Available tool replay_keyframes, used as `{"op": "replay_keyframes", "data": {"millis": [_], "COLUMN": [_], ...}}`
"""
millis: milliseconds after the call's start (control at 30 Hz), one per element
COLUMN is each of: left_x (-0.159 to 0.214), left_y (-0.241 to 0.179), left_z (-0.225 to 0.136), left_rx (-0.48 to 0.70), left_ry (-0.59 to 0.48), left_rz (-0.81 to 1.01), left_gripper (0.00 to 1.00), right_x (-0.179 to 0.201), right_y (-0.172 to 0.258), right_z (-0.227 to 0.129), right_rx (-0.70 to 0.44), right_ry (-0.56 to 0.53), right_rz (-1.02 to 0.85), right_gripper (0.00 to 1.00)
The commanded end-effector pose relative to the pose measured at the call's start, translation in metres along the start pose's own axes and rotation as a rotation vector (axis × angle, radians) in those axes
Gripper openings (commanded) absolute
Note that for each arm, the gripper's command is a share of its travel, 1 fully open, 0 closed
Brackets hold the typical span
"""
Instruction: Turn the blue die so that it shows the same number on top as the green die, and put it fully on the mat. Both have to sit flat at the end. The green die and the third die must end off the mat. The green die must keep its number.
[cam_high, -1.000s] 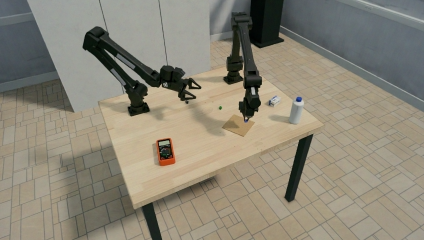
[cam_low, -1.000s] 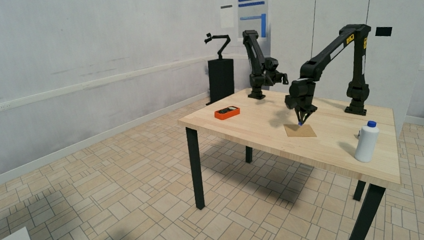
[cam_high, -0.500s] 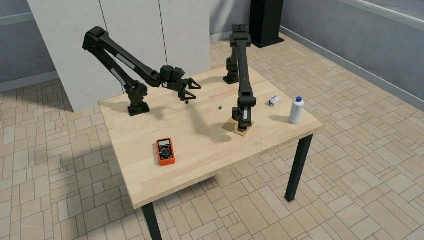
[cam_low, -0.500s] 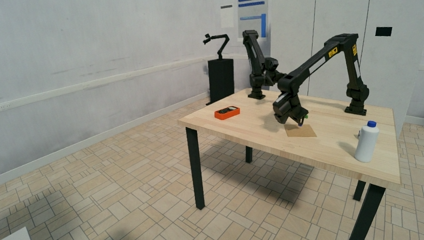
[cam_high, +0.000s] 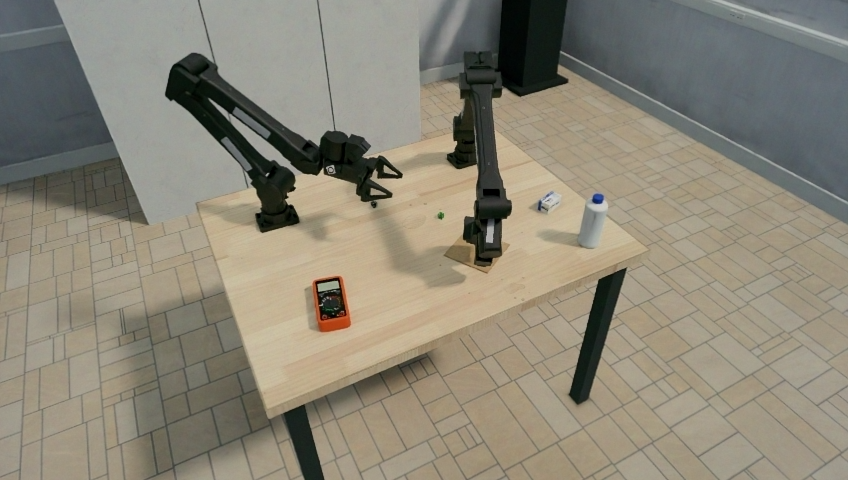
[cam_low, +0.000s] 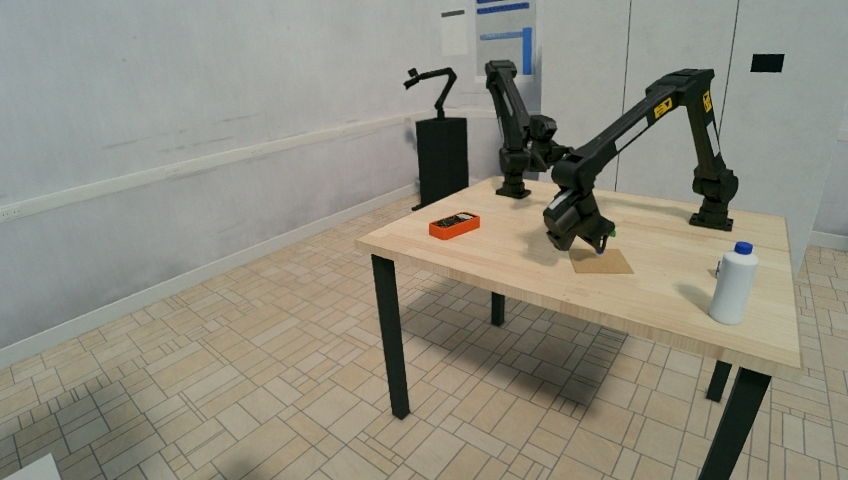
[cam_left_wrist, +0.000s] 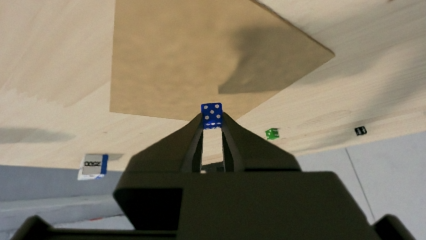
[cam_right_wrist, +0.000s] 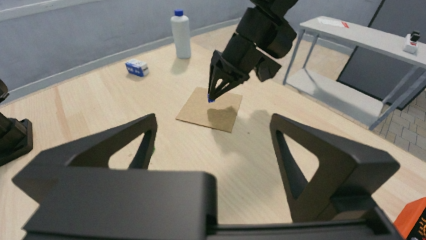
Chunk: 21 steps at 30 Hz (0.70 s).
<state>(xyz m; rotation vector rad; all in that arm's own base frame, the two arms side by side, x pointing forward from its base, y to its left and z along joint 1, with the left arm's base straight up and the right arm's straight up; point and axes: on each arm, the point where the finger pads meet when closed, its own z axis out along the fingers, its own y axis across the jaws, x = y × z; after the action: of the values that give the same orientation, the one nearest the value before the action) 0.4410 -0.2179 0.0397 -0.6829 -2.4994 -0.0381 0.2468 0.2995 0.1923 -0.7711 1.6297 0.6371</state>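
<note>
Fingers of the right hand (cam_high: 396, 185) (cam_right_wrist: 214, 132) spread wide around nothing in the top view, the exterior shows the blue die (cam_low: 600, 251) (cam_left_wrist: 212, 115) (cam_right_wrist: 209, 100) above the mat (cam_low: 612, 264) (cam_left_wrist: 180, 60) (cam_right_wrist: 200, 114) (cam_high: 461, 254), and the left wrist view shows the left hand (cam_left_wrist: 212, 119) (cam_low: 602, 248) (cam_right_wrist: 210, 97) pinching it.

- The black left gripper (cam_high: 483, 260) (cam_low: 601, 247) (cam_left_wrist: 212, 119) (cam_right_wrist: 210, 97) swings from pointing toward 6 o'clock to about 4 o'clock in the exterior view, tilting the small blue die with white pips (cam_low: 600, 251) (cam_left_wrist: 212, 115) (cam_right_wrist: 211, 100) in its closed fingers.
- From the top, its wrist shifts toward 7 o'clock, now hiding the die and part of the square brown mat (cam_high: 461, 252) (cam_low: 601, 264) (cam_left_wrist: 165, 60) (cam_right_wrist: 200, 107).
</note>
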Motion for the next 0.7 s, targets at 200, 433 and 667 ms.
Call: {"op": "replay_keyframes", "data": {"millis": [200,433,667], "left_x": [-0.016,-0.012,-0.013], "left_y": [0.007,0.002,0.005], "left_z": [0.008,-0.003,-0.004], "left_rx": [0.002,-0.002,0.0], "left_ry": [-0.018,-0.034,-0.039], "left_rz": [-0.021,-0.004,-0.017], "left_gripper": [0.09,0.09,0.29], "right_x": [-0.017,-0.017,-0.017], "right_y": [0.001,0.001,0.001], "right_z": [0.004,0.004,0.004], "right_rx": [-0.001,-0.001,-0.001], "right_ry": [-0.034,-0.034,-0.034], "right_rz": [0.001,0.001,0.001], "right_gripper": [1.0,1.0,1.0]}}
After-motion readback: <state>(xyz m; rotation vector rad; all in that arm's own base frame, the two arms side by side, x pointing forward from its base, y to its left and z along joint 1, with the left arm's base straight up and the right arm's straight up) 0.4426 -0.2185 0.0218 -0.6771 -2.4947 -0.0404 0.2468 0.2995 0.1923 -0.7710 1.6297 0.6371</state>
